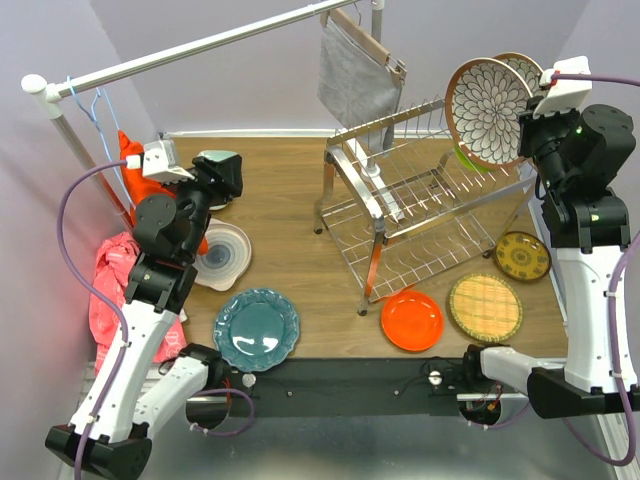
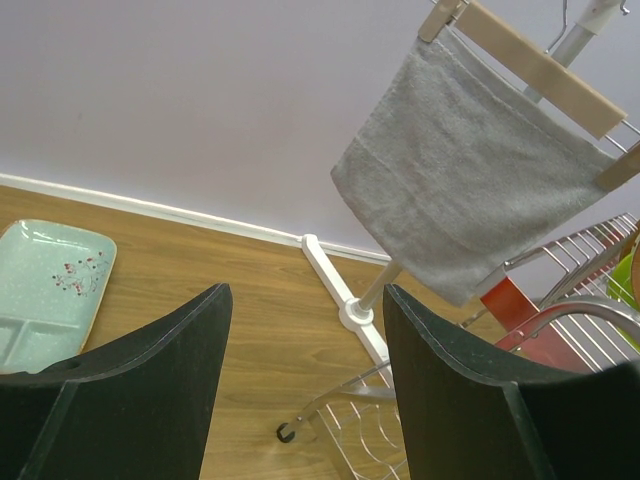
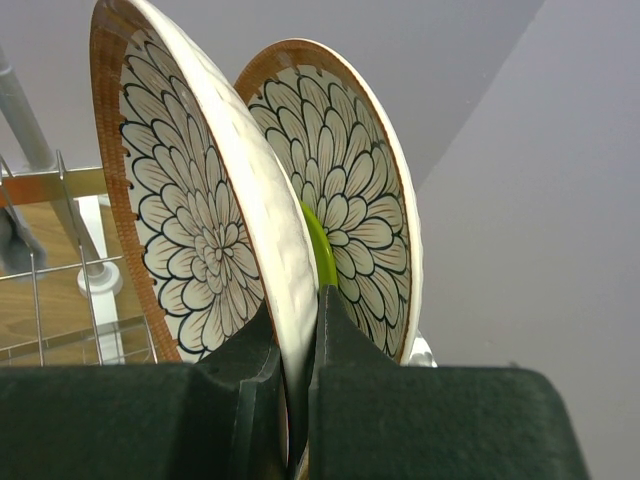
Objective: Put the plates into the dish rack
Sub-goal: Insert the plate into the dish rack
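Closest to the arms, 3 plates lie flat on the bench (image 1: 300, 200) — teal plate (image 1: 256, 328), orange plate (image 1: 411, 319), yellow woven plate (image 1: 485, 307). Further back 3 more: swirl plate (image 1: 228, 255) by the left arm, pale green divided plate behind it, dark-yellow patterned plate (image 1: 522, 255) by the right. Left tool (image 2: 305, 300) hangs wide open, nothing in it. Then the 1 dish rack (image 1: 420, 200), and over its far right end the right tool (image 3: 298, 340) is clamped on the rim of 1 upright floral plate (image 3: 190, 230) — a second floral plate (image 3: 350, 200) and 1 lime green plate (image 3: 320, 250) sit right behind it.
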`<action>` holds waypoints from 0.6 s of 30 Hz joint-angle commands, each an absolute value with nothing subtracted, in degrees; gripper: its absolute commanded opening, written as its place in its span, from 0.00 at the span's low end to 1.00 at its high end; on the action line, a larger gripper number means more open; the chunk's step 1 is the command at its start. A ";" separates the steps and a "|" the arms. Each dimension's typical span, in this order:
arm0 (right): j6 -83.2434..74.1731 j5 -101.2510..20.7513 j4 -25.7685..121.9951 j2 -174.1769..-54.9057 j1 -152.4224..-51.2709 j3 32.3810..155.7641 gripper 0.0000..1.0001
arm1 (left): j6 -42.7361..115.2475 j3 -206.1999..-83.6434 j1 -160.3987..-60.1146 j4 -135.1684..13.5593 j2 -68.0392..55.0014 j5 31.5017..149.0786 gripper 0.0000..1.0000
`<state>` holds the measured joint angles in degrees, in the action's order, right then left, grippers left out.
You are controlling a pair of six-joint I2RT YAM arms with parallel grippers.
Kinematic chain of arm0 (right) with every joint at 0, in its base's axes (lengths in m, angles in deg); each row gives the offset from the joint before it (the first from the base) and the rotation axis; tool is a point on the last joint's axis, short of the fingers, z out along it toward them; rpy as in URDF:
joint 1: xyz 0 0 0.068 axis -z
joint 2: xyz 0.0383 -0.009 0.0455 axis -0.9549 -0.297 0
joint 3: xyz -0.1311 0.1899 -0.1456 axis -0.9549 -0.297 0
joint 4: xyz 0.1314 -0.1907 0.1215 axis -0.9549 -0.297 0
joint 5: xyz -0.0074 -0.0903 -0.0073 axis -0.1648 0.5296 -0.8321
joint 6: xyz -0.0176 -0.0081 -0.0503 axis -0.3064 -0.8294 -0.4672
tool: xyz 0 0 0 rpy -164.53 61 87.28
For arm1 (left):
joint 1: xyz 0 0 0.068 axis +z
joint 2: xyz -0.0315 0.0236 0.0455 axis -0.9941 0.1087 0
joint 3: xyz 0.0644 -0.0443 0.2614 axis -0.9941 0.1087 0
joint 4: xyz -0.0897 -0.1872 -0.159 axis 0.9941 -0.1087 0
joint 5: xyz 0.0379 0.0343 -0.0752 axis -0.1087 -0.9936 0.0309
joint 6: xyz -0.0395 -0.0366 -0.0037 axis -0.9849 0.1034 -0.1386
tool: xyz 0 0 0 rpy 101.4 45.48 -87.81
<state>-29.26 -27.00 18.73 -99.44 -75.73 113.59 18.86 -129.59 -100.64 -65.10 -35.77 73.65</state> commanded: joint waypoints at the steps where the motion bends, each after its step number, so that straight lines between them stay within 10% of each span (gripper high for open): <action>1: -29.19 -23.38 25.94 -97.53 -75.44 113.80 0.01 | 18.57 -129.88 -100.11 -63.44 -35.69 74.56 0.71; 18: -29.81 -20.92 27.88 -99.99 -77.20 116.35 0.01 | 18.57 -128.83 -99.49 -63.26 -35.61 75.26 0.71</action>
